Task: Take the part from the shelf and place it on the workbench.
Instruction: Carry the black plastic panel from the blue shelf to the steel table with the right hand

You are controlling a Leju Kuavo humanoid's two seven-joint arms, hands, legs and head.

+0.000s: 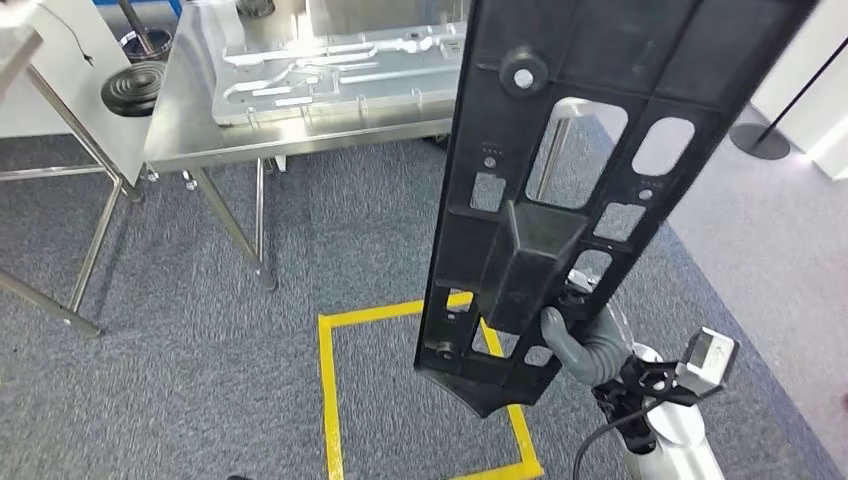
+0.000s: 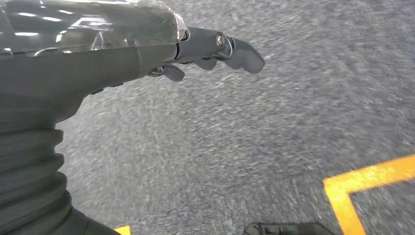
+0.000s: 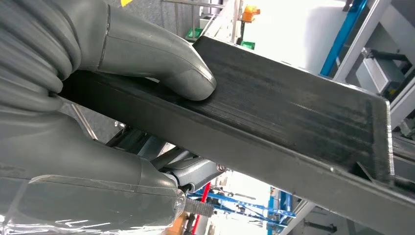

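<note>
black plastic panel (image 1: pixel 560 180) is off the shelf, gripped in our right hand (image 1: pixel 585 345); steel workbench (image 1: pixel 190 110) lies ahead. our left hand (image 2: pixel 205 49) holds nothing, fingers loosely curled.

Grey right hand (image 1: pixel 585 345) with thick rubbery thumb (image 3: pixel 161 58) and ribbed bellows cover at the wrist. Just beside that hand, a silver-white forearm (image 1: pixel 675 445), a small boxy grey wrist camera (image 1: pixel 708 358) on a black bracket, and a looping black cable (image 1: pixel 600 435). Left hand (image 2: pixel 147 54): same grey ribbed cover, glossy clear film over the back, darker fingers (image 2: pixel 240 51) with a round silver screw.
</note>
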